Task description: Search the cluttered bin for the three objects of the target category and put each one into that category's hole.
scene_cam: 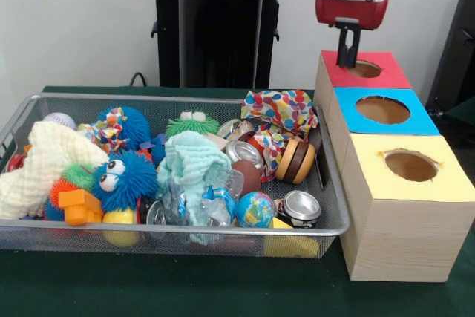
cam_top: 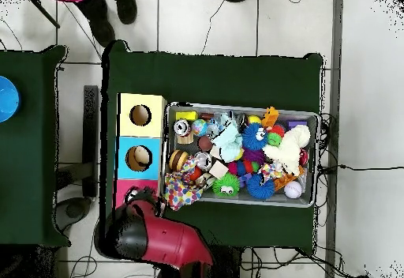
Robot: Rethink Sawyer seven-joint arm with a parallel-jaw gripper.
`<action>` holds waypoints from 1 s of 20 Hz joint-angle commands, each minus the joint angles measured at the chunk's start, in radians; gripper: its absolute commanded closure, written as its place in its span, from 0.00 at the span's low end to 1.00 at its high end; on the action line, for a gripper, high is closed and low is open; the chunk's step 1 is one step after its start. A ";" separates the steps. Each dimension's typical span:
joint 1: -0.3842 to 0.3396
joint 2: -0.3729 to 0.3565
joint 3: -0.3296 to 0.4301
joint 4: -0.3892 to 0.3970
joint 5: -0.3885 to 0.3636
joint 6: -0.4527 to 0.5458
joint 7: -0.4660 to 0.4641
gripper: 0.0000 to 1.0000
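The gripper hangs directly over the red box's hole, fingers drawn together, contents indiscernible.

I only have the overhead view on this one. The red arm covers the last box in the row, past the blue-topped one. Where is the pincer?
Observer: The front view shows the pincer hanging straight down over the red-topped box, its tip at the hole.
Operator: Is it carrying a toy?
Observer: I cannot tell its state. No toy shows below it or around the hole.
Operator: What lies nearest that box inside the bin?
Observer: A brown and tan rounded toy stands on edge in the cluttered bin, at the wall beside the boxes, next to a spotted cloth.
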 commanded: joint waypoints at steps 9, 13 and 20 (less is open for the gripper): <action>-0.193 0.202 0.046 -0.123 -0.197 -0.092 0.033 1.00; -0.244 0.270 0.063 -0.163 -0.241 -0.123 0.039 1.00; -0.244 0.304 0.040 -0.202 -0.295 -0.140 0.057 1.00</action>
